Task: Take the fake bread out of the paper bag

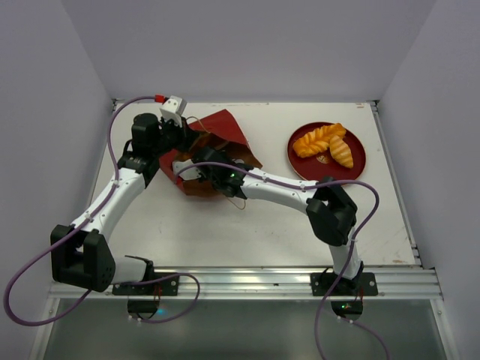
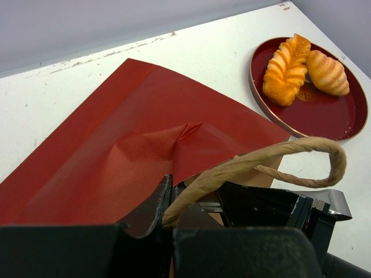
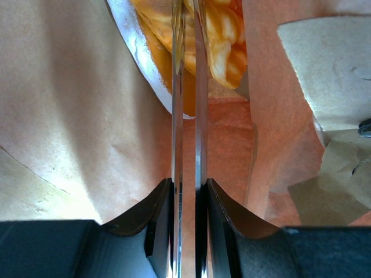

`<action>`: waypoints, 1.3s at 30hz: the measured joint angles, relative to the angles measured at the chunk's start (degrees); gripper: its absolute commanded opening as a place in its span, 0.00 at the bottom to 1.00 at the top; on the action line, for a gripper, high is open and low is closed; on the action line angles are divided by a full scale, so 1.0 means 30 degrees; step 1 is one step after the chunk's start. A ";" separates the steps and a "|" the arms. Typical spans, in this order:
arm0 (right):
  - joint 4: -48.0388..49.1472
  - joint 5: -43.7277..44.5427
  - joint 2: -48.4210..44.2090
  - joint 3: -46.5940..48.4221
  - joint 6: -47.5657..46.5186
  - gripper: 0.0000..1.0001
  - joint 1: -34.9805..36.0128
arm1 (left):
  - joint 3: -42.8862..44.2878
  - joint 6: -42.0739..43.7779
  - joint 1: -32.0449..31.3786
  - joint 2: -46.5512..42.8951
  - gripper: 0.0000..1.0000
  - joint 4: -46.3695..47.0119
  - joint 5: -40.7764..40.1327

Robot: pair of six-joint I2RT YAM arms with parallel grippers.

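Top view: red paper bag (image 1: 225,129) lies left of centre; two glossy orange toy pastries (image 1: 322,142) rest on the round red plate (image 1: 358,161), far right.
Left wrist: left gripper (image 2: 171,194) pinches the bag rim.
Right wrist: right gripper (image 3: 186,87), partly open, sits inside, most likely holding another pastry (image 3: 223,35).

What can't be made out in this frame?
Bread in the paper bag: count unknown; top view, bag wall and right arm cover it; right wrist view, edge cuts it.
Right gripper: whether it pinches bread; right wrist view, its tips run off the top.
Left gripper: its hold; left wrist view, bag and handle hide the contact.
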 measured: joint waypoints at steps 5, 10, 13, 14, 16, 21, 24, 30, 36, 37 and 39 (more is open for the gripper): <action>-0.0087 -0.0226 -0.0044 -0.0007 0.0277 0.00 -0.0066 | -0.0066 0.0007 0.0000 -0.0029 0.00 0.0000 -0.0007; -0.0211 -0.0576 -0.0758 -0.0605 0.0678 0.00 -0.0168 | -0.0066 0.0007 0.0000 -0.0029 0.00 0.0000 -0.0087; -0.0313 -0.0845 -0.1384 -0.1056 0.0911 0.00 -0.0182 | -0.0066 0.0007 0.0000 -0.0029 0.00 0.0007 -0.0124; -0.0328 -0.0867 -0.1574 -0.1224 0.0976 0.00 -0.0182 | -0.0066 0.0007 0.0000 -0.0029 0.00 0.0007 -0.0131; -0.0481 -0.0933 -0.2011 -0.1574 0.1122 0.00 -0.0219 | -0.0066 0.0007 0.0000 -0.0029 0.00 0.0007 -0.0146; -0.1129 -0.1384 -0.3213 -0.2572 0.1581 0.00 -0.0372 | -0.0087 0.0007 0.0000 -0.0029 0.00 0.0000 -0.0262; -0.1457 -0.1559 -0.4109 -0.3198 0.1858 0.00 -0.0495 | -0.0117 0.0007 0.0000 -0.0029 0.00 0.0007 -0.0277; -0.2310 -0.2288 -0.6375 -0.4597 0.2616 0.00 -0.0685 | -0.0138 0.0007 0.0000 -0.0029 0.00 0.0007 -0.0299; -0.3614 -0.3483 -0.8801 -0.5974 0.3548 0.00 -0.0823 | -0.0160 0.0007 0.0000 -0.0029 0.00 0.0007 -0.0393; -0.3781 -0.3767 -0.9216 -0.6222 0.3752 0.00 -0.0845 | -0.0168 0.0007 0.0000 -0.0029 0.00 0.0007 -0.0423; -0.4328 -0.4248 -1.0098 -0.6739 0.4167 0.00 -0.0889 | -0.0168 0.0007 0.0000 -0.0029 0.00 0.0007 -0.0437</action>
